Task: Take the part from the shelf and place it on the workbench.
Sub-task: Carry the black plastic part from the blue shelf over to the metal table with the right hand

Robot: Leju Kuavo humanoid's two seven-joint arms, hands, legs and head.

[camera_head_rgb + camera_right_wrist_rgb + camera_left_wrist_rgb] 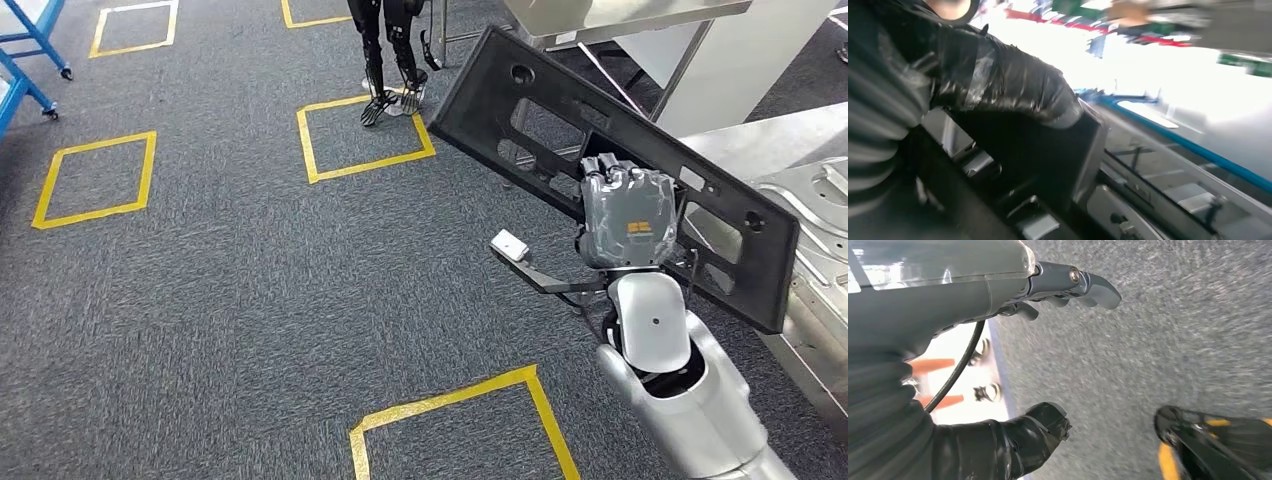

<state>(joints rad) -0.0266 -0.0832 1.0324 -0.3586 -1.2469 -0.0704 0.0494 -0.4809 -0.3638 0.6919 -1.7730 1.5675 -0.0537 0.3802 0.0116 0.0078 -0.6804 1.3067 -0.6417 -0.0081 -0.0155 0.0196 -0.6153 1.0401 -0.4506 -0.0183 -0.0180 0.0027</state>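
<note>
A long black plastic panel (pixel 520 105) with several cut-outs hangs tilted in the air at the right of the head view. My right hand (pixel 625 215) grips it near its middle, fingers hooked through a cut-out. The right wrist view shows the thumb (pixel 1013 82) pressed on the black panel (pixel 1053 160). The metal workbench (pixel 745 150) lies just behind the panel at the far right. My left hand (pixel 1048 355) hangs over the carpet with fingers (pixel 1088 287) and thumb apart, holding nothing.
Grey carpet carries yellow taped squares (pixel 365 135). A robot's legs (pixel 392 60) stand at the top centre. A blue wheeled frame (pixel 30 60) is at the top left. Shaped metal parts (pixel 810 200) lie on the workbench.
</note>
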